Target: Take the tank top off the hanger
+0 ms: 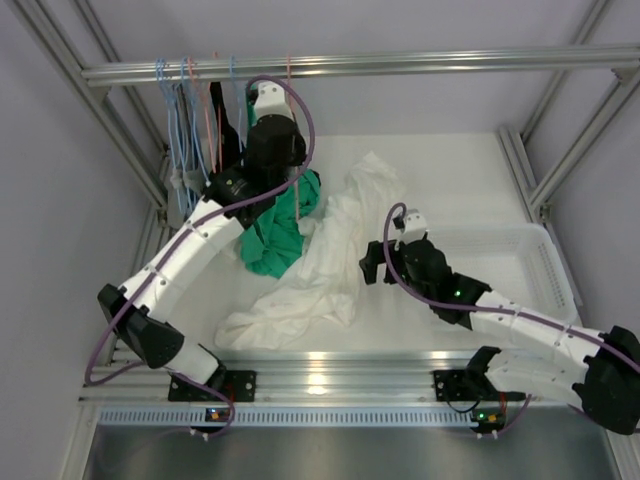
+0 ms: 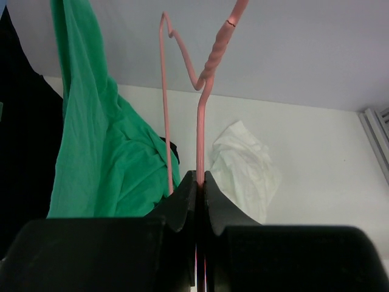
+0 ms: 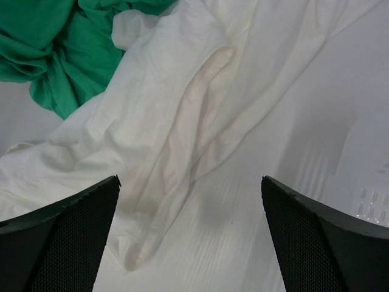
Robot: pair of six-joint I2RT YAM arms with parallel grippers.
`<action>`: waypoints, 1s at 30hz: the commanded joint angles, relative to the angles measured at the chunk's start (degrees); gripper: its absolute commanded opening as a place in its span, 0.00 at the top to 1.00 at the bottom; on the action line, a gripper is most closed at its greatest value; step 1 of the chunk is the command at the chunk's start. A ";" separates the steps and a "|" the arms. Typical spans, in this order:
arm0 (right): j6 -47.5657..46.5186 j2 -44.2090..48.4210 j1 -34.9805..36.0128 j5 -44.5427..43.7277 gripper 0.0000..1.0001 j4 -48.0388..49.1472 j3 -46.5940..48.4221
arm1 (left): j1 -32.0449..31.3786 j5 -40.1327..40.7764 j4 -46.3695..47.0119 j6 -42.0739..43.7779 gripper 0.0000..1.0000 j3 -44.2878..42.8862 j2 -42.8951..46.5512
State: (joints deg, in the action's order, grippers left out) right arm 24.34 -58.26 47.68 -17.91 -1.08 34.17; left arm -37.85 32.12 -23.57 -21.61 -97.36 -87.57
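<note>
A pink wire hanger [image 2: 200, 121] hangs from the top rail, its wire showing in the top view [image 1: 289, 80]. My left gripper [image 2: 200, 179] is shut on the hanger's straight wire below the twisted neck; in the top view it [image 1: 292, 183] is at the back left. A green tank top [image 1: 280, 230] lies bunched below it, and green cloth [image 2: 103, 158] rises beside the hanger's other wire. I cannot tell whether it still hangs on the hanger. My right gripper [image 1: 372, 265] is open and empty [image 3: 189, 179] over a white garment [image 3: 182, 103].
The white garment [image 1: 320, 270] sprawls across the middle of the table. A white basket [image 1: 530, 270] stands at the right. Several blue and pink hangers [image 1: 180, 110] and a black garment [image 1: 228, 130] hang from the rail [image 1: 400, 65] at the back left.
</note>
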 commanded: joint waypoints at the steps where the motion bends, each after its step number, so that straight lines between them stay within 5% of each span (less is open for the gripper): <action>1: -3.24 -3.69 -2.41 4.01 0.01 0.47 3.35 | -0.12 -1.80 -3.06 -1.95 0.98 2.87 2.66; 5: -5.35 -10.72 -7.33 13.93 0.00 0.55 7.65 | -0.12 -2.15 -3.06 -2.83 0.52 4.90 6.96; 7: -6.40 -15.29 -9.09 15.53 0.01 0.47 10.99 | -0.12 -3.11 -3.06 -2.65 0.38 5.60 8.64; 9: -9.47 -20.11 -9.62 16.94 0.01 -0.32 15.37 | -0.12 -5.04 -3.15 -3.00 0.04 6.48 11.62; 19: -22.92 -38.50 -10.68 17.13 0.01 -5.33 30.86 | -0.12 -10.41 -7.71 -5.46 0.01 17.46 34.10; 26: -28.64 -48.78 -10.77 13.69 0.01 -5.51 37.27 | -0.12 -9.01 -15.88 -3.45 0.01 20.37 44.75; 30: -28.12 -58.60 -10.68 12.02 0.01 -13.75 45.43 | -0.12 -7.43 -19.75 -2.30 0.01 20.11 47.22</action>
State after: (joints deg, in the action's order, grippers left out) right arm -1.93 -111.59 37.71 -3.86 -8.25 73.71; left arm -37.89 23.57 -38.50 -25.36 -77.95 -40.73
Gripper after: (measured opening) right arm 0.993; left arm 0.990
